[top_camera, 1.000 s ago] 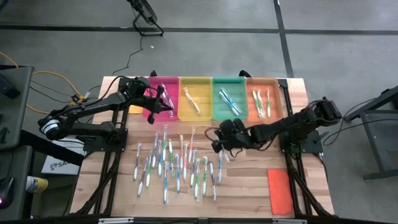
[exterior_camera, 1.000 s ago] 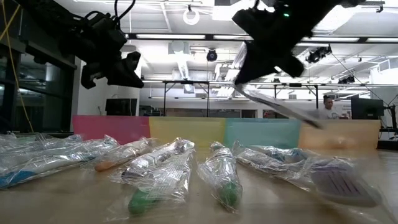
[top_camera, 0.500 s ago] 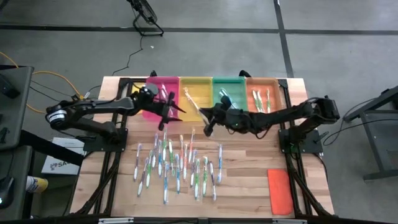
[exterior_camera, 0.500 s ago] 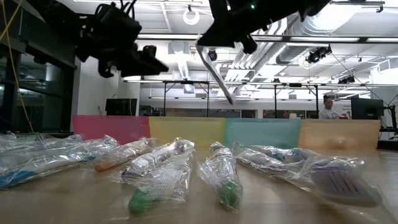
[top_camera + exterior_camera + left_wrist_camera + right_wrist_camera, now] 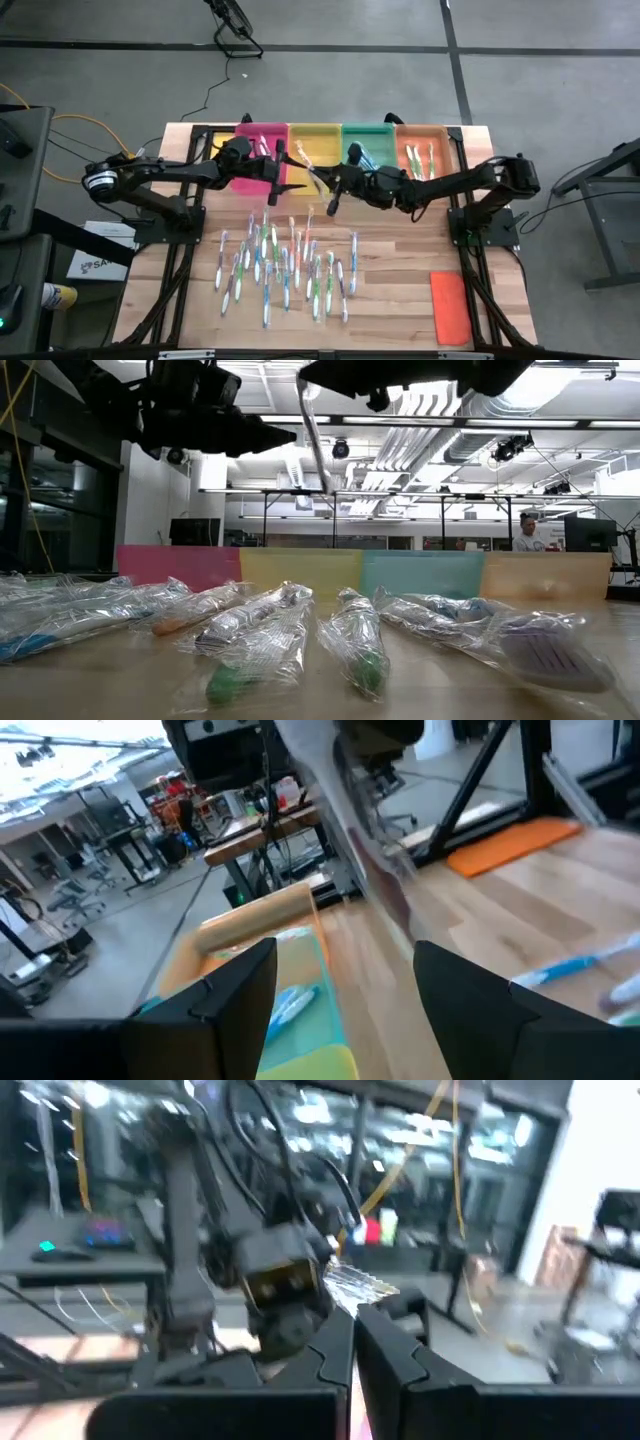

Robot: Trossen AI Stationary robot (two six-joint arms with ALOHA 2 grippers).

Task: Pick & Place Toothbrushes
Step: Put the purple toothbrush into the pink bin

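My right gripper [image 5: 328,183] is shut on a clear-wrapped toothbrush [image 5: 316,435] and hangs in the air near the front wall of the yellow tray [image 5: 314,150]. My left gripper [image 5: 291,168] stands open a little lower, where the pink tray [image 5: 250,165] meets the yellow one. Its fingers point at the hanging toothbrush [image 5: 350,830] without touching it. Several more wrapped toothbrushes [image 5: 285,265] lie flat on the table's middle. Others lie in the pink, yellow, green [image 5: 368,160] and orange [image 5: 425,155] trays. My right gripper pinches the wrapped toothbrush at its upper end [image 5: 305,392] between its two shut fingers [image 5: 335,1360]. The fingers come about level from the table's right. The toothbrush hangs below them, slanted and lifted clear of the table and trays.
The four trays stand side by side along the far edge. A flat orange lid [image 5: 450,305] lies at the near right. Bare wood shows between the pile and the lid. A person [image 5: 525,532] stands in the room behind.
My right gripper has lifted a wrapped toothbrush from the pile and carried it up and toward the far left, to the yellow tray's front. My left gripper has opened over the pink tray and moved toward the table's right, turning to face the right gripper.
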